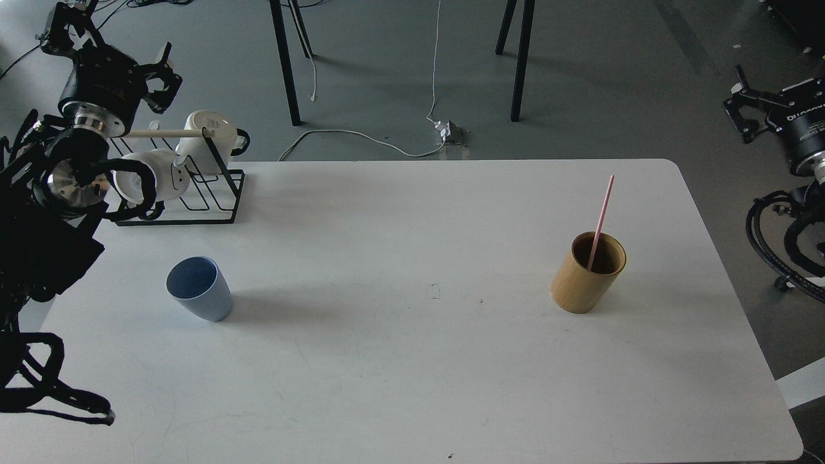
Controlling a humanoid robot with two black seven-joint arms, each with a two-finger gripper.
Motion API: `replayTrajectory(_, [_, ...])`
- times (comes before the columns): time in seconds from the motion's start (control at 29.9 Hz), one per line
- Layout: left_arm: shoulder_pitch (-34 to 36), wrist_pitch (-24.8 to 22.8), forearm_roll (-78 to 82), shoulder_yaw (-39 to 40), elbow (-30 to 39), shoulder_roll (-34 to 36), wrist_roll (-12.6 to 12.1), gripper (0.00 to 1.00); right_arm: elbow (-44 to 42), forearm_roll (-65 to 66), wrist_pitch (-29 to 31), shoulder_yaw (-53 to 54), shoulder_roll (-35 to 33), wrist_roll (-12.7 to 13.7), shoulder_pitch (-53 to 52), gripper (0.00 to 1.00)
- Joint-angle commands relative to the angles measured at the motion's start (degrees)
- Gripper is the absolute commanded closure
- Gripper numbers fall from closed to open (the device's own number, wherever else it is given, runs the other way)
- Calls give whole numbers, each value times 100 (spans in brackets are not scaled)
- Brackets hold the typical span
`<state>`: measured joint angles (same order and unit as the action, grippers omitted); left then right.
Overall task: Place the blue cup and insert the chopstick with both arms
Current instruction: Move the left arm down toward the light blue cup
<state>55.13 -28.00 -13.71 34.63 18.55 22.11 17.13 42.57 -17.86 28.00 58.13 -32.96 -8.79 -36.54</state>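
The blue cup stands upright on the left part of the white table, mouth up and with nothing in it. The pink chopstick leans inside a tan bamboo cylinder on the right part of the table. My left gripper hangs high at the far left, above and behind the mug rack, well away from the cup, its claw fingers spread with nothing between them. Off the table's right edge, my right gripper also looks open and holds nothing.
A black wire rack with white mugs and a pale wooden rod stands at the table's back left corner, just below my left gripper. Chair legs and a white cable lie on the floor beyond the table.
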Motion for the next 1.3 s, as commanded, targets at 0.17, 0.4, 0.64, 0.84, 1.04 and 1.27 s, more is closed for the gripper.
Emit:
replayTrajectory(0.17, [51, 0, 0, 9, -1, -14, 36, 1, 15, 125, 0, -30, 27, -26, -2, 1])
replayTrajectory(0.4, [173, 0, 61, -53, 43, 108, -43, 1, 59, 125, 0, -21, 44, -35, -28, 1])
replayTrajectory(0.64, [542, 0, 744, -106, 245, 469, 1, 1, 59, 143, 0, -21, 1, -26, -20, 1])
replayTrajectory(0.84, [868, 0, 2414, -106, 1543, 1584, -8, 1, 59, 143, 0, -3, -96, -35, -20, 1])
replayTrajectory(1.04, [807, 0, 4408, -106, 3223, 2630, 9, 1, 59, 143, 0, 23, -61, -35, -28, 1])
replayTrajectory(1.27, [456, 0, 7324, -211, 4418, 3588, 150, 1, 76, 143, 0, 23, -26, -44, -107, 1])
